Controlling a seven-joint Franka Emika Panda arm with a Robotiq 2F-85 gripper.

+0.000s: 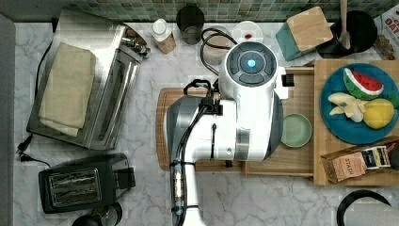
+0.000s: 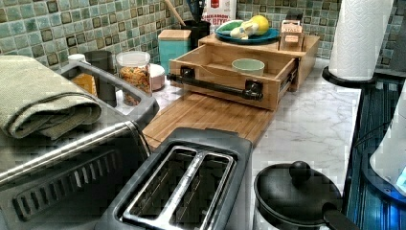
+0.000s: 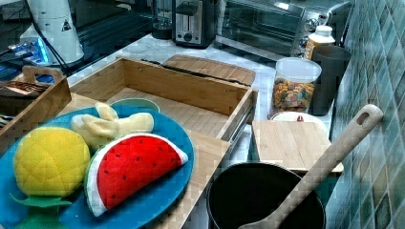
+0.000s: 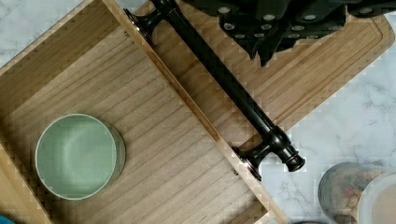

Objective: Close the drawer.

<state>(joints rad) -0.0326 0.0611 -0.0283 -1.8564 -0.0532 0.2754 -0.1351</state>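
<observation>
The drawer (image 2: 218, 67) is a shallow light-wood box, pulled out from under the wooden shelf (image 2: 306, 48) over the bamboo cutting board (image 2: 206, 115). Its long black bar handle (image 2: 215, 85) runs across the front. A pale green bowl (image 2: 248, 66) sits inside. In the wrist view, the drawer floor (image 4: 159, 140), the bowl (image 4: 77, 156) and the handle (image 4: 224, 79) lie below my gripper (image 4: 264, 49), which hangs over the cutting board (image 4: 303, 79) just outside the handle. In the top view my white arm (image 1: 235, 117) covers most of the drawer (image 1: 301, 160).
A blue plate (image 1: 336, 127) of plush fruit sits on the shelf above the drawer. A toaster oven (image 1: 84, 80), a toaster (image 1: 80, 183), a cereal jar (image 2: 136, 76), a teal canister, a black utensil pot (image 1: 357, 30) and a paper-towel roll (image 2: 359, 38) stand around.
</observation>
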